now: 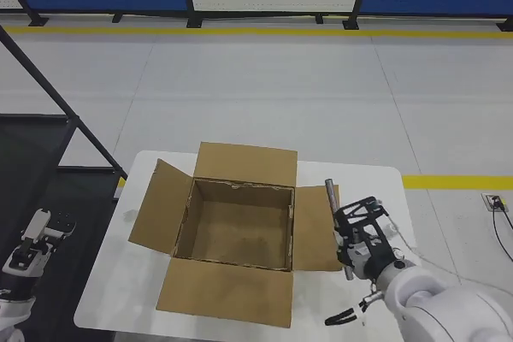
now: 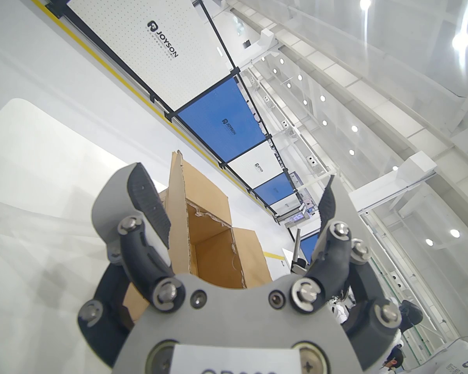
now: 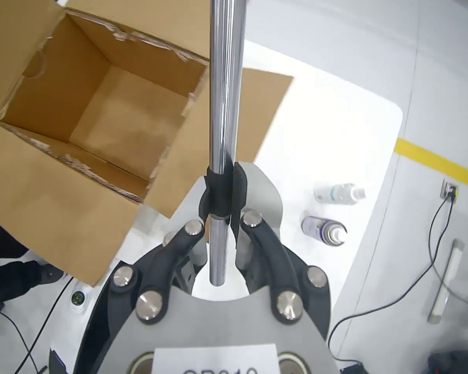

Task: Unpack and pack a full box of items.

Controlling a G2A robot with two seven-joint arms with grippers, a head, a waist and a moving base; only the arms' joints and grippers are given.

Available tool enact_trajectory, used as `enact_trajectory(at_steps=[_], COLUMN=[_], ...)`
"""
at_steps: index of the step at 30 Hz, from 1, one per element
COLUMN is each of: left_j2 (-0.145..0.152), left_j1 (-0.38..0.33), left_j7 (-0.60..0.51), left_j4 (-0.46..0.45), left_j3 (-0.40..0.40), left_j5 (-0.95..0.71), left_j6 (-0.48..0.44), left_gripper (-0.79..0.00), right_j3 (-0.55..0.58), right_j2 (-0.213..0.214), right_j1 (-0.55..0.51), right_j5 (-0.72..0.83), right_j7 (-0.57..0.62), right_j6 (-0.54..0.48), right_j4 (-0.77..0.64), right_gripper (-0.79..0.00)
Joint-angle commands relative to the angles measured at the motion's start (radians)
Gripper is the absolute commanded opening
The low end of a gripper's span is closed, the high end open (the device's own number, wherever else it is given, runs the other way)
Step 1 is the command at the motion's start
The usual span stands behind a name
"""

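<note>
The box [image 1: 244, 164] sits open on the table [image 1: 111, 282], all four flaps spread, its cardboard floor in view. The right gripper [image 3: 221, 192] is clenched on a steel rod [image 3: 226, 60] — held above the box's right flap, beside the opening. The left gripper [image 2: 234, 196] hangs off the table's left side — fingers spread wide. Two bottles [image 3: 337, 193] are on the table.

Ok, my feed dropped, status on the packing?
Right gripper shut on metal rod, beside the box opening. Left gripper open, holding nothing. Cardboard box flaps open, no items inside. Nothing blocking the opening.
</note>
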Motion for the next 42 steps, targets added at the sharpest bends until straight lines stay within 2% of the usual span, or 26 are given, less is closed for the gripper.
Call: enact_trajectory(at_steps=[1,5,9,13,17,20,37,39,42], left_j2=[0.000,0.000,0.000,0.000,0.000,0.000,0.000,0.000,0.000], left_j1=[0.000,0.000,0.000,0.000,0.000,0.000,0.000,0.000,0.000], left_j7=[0.000,0.000,0.000,0.000,0.000,0.000,0.000,0.000,0.000], left_j4=[0.000,0.000,0.000,0.000,0.000,0.000,0.000,0.000,0.000], left_j3=[0.000,0.000,0.000,0.000,0.000,0.000,0.000,0.000,0.000], left_j5=[0.000,0.000,0.000,0.000,0.000,0.000,0.000,0.000,0.000], left_j6=[0.000,0.000,0.000,0.000,0.000,0.000,0.000,0.000,0.000], left_gripper=[0.000,0.000,0.000,0.000,0.000,0.000,0.000,0.000,0.000], right_j3=[-0.124,-0.330,-0.490,-0.586,-0.649,-0.672,-0.671,-0.656,-0.658], right_j2=[-0.014,-0.060,-0.127,-0.200,-0.266,-0.297,-0.297,-0.299,-0.320], right_j1=[0.103,0.320,0.528,0.682,0.777,0.813,0.808,0.786,0.813], right_j5=[-0.026,-0.031,0.020,0.138,0.248,0.301,0.303,0.339,0.402], right_j7=[0.062,0.098,0.092,0.034,-0.057,-0.085,-0.094,-0.151,-0.189], right_j6=[0.026,0.083,0.168,0.233,0.267,0.272,0.267,0.210,0.128], right_j4=[0.017,0.177,0.385,0.590,0.768,0.858,0.859,0.903,1.032], right_gripper=[-0.785,-0.785,-0.785,-0.785,-0.785,-0.785,-0.785,-0.785,-0.785])
